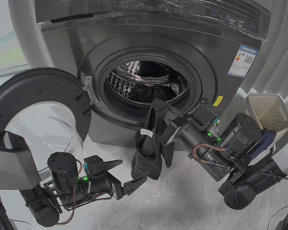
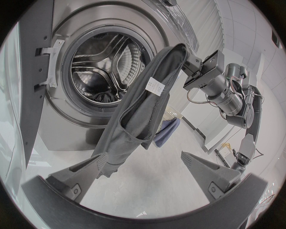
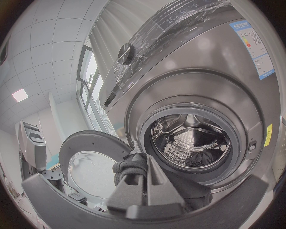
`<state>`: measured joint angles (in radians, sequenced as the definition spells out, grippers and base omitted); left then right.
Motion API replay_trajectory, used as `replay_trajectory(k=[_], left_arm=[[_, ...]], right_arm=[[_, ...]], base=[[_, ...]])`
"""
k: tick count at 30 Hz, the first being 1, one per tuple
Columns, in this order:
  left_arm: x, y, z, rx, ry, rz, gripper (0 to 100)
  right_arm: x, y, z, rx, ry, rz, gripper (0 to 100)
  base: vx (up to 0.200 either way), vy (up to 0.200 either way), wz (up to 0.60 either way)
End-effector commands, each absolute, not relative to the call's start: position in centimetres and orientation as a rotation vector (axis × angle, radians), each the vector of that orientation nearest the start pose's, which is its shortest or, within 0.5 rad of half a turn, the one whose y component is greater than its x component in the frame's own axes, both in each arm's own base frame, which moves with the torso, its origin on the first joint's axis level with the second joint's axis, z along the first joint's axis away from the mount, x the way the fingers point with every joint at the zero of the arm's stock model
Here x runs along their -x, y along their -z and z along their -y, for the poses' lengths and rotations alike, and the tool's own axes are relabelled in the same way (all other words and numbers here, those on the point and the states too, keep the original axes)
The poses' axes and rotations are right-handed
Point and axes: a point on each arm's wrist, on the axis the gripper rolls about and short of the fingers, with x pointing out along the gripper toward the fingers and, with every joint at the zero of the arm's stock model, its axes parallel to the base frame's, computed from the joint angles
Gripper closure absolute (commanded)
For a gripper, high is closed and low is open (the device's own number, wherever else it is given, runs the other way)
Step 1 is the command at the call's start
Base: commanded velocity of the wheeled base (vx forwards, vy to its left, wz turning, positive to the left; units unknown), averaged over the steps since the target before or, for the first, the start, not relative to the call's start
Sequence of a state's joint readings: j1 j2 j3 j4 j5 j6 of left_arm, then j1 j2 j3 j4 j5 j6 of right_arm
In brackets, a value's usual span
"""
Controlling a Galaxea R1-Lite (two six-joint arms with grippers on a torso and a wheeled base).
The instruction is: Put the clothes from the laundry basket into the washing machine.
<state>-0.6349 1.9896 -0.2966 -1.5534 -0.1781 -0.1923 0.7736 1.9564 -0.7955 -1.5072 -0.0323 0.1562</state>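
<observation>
Head view: my right gripper [image 1: 161, 113] is at the lower lip of the silver-grey front-loading washing machine [image 1: 73, 49]. Its fingers are closed on the top of a dark grey fabric garment [image 1: 150, 146], which hangs in a long fold just outside the round drum opening [image 1: 145, 85]. Other dark clothing [image 1: 148, 93] lies in the drum. My left gripper [image 1: 128, 174] sits low by the hem, fingers spread wide and holding nothing. The white perforated plastic laundry basket [image 1: 272, 111] stands right of the machine with a blue cloth [image 1: 267, 139] in it. The round glass door [image 1: 39, 95] is open to the left. A maker's badge [image 1: 67, 0] sits on the drawer front.

Left wrist view: the garment drapes limp, so I judge it light and soft, and likely to catch on the door lip. Its hem hangs by one left finger; I cannot tell whether they touch. A small white care tag [image 2: 155, 87] is sewn near the top, and I can't make out its print.

Right wrist view: the fingers pinch a bunched wad of the cloth. That hold looks sound to me, and a second hold at the hem would stop the tail trailing. The machine's front carries a blue-and-white energy sticker [image 3: 253, 44] and a small yellow sticker [image 3: 269, 134].
</observation>
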Motion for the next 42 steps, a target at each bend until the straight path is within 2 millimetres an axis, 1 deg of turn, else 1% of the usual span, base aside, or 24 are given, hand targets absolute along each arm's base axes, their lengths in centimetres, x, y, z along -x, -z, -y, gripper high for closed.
replay_trajectory(k=[1, 10, 12, 17, 22, 28, 31, 35, 38, 42], left_arm=[[-22.2, -7.0, 16.9, 0.142, 0.795, -0.242, 0], [-22.8, -5.7, 17.3, 0.132, 0.786, -0.277, 0], [-23.3, -5.2, 17.8, 0.131, 0.788, -0.28, 0], [-23.9, -4.8, 18.6, 0.132, 0.796, -0.272, 0], [-26.0, -3.6, 19.8, 0.136, 0.781, -0.256, 0], [-27.2, -3.2, 20.5, 0.141, 0.778, -0.236, 0], [-28.3, -2.3, 20.9, 0.138, 0.72, -0.225, 0], [-29.5, -2.3, 20.7, 0.148, 0.677, -0.195, 0], [-30.0, -2.6, 20.9, 0.155, 0.675, -0.174, 0], [-30.5, -2.4, 21.2, 0.158, 0.67, -0.163, 0]], right_arm=[[-25.2, -18.3, -24.2, -0.286, -0.754, 0.269, 100], [-25.1, -18.3, -24.4, -0.291, -0.759, 0.272, 100], [-25.0, -18.3, -24.4, -0.292, -0.756, 0.272, 100], [-25.0, -18.3, -24.5, -0.294, -0.756, 0.271, 100], [-24.8, -18.2, -24.7, -0.295, -0.762, 0.265, 100], [-24.6, -18.2, -24.7, -0.297, -0.766, 0.264, 100], [-24.6, -18.2, -24.7, -0.297, -0.767, 0.263, 100], [-24.5, -18.2, -24.7, -0.297, -0.769, 0.262, 100], [-24.5, -18.2, -24.7, -0.299, -0.769, 0.263, 100], [-24.4, -18.2, -24.8, -0.301, -0.772, 0.262, 100]], base=[[0.0, 0.0, 0.0], [0.0, 0.0, 0.0], [0.0, 0.0, 0.0], [0.0, 0.0, 0.0], [0.0, 0.0, 0.0], [0.0, 0.0, 0.0], [0.0, 0.0, 0.0], [0.0, 0.0, 0.0], [0.0, 0.0, 0.0], [0.0, 0.0, 0.0]])
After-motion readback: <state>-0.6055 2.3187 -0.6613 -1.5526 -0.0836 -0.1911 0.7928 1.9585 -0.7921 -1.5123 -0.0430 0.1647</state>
